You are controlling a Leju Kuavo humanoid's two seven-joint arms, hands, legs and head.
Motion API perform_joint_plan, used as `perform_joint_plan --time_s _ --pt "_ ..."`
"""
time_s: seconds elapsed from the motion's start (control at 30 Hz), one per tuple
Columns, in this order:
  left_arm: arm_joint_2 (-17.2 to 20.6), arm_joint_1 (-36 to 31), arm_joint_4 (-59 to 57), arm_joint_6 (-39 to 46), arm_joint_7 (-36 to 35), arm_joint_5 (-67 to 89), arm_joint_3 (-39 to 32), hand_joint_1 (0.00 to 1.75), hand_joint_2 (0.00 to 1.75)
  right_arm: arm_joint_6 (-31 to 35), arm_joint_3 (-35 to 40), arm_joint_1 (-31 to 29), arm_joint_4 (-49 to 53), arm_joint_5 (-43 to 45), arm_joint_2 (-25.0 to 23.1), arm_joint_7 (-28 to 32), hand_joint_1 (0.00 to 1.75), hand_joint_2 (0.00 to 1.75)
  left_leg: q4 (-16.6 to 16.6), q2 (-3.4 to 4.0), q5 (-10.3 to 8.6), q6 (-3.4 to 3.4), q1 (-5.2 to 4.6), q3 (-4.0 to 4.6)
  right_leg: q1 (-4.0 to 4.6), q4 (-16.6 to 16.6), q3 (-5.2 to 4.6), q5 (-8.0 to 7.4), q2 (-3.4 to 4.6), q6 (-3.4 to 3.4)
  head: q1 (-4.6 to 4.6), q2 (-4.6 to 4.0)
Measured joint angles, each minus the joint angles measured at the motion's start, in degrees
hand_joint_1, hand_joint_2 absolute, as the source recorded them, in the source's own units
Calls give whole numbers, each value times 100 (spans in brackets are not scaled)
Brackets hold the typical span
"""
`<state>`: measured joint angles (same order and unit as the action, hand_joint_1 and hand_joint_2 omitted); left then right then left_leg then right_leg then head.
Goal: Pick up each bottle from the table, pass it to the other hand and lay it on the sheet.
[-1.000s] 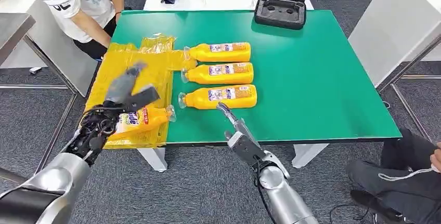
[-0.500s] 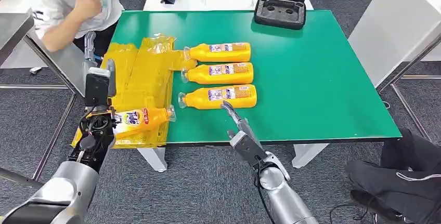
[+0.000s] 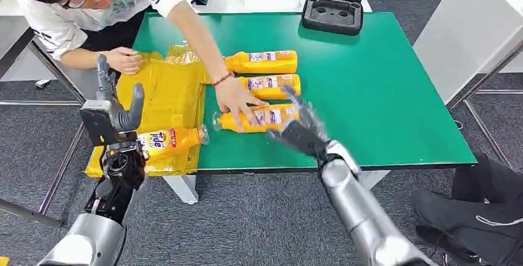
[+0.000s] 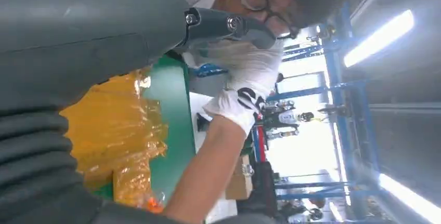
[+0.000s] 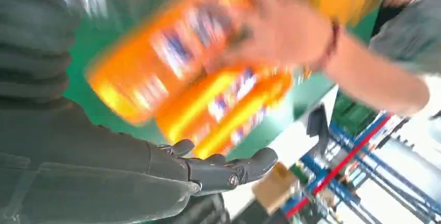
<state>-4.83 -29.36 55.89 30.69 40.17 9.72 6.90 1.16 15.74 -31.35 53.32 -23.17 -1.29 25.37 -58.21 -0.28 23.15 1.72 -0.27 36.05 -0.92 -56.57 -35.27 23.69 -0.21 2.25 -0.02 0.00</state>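
Observation:
Three orange bottles lie side by side on the green table (image 3: 382, 93): far (image 3: 264, 62), middle (image 3: 276, 85) and near (image 3: 262, 118). A fourth orange bottle (image 3: 166, 141) lies on the yellow sheet (image 3: 160, 90) at the table's left. My right hand (image 3: 299, 131) hovers open, blurred, just right of the near bottle (image 5: 161, 57). A person's hand (image 3: 237, 99) rests on that same bottle. My left hand (image 3: 111, 115) is raised with fingers apart and holds nothing, beside the bottle on the sheet.
A person leans over the table's far left corner, their other hand (image 3: 125, 60) on the sheet. A black case (image 3: 333, 5) sits at the table's far edge. A white table (image 3: 475, 25) stands to the right.
The person has leaned in and put a hand on the near bottle. My right hand moved forward over the table. My left hand lifted.

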Motion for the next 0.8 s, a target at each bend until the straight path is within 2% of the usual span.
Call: perform_joint_plan --time_s 0.13,0.3,0.8 --pt "28 144 177 4 0 -199 125 0 175 57 4 -702 -640 -284 90 -236 0 175 0 0 0 0 1 0 1 0 0 0 0 0 -4 0" --pt "48 178 216 0 0 -299 221 0 175 72 105 -1148 -1218 -509 109 -417 0 175 0 -1 0 0 1 0 2 -1 0 0 0 0 -2 0" --pt "127 232 216 46 0 -343 339 0 175 68 315 -1513 -2222 -616 57 -411 0 175 0 -3 0 0 1 0 2 -1 0 0 -1 0 -2 0"
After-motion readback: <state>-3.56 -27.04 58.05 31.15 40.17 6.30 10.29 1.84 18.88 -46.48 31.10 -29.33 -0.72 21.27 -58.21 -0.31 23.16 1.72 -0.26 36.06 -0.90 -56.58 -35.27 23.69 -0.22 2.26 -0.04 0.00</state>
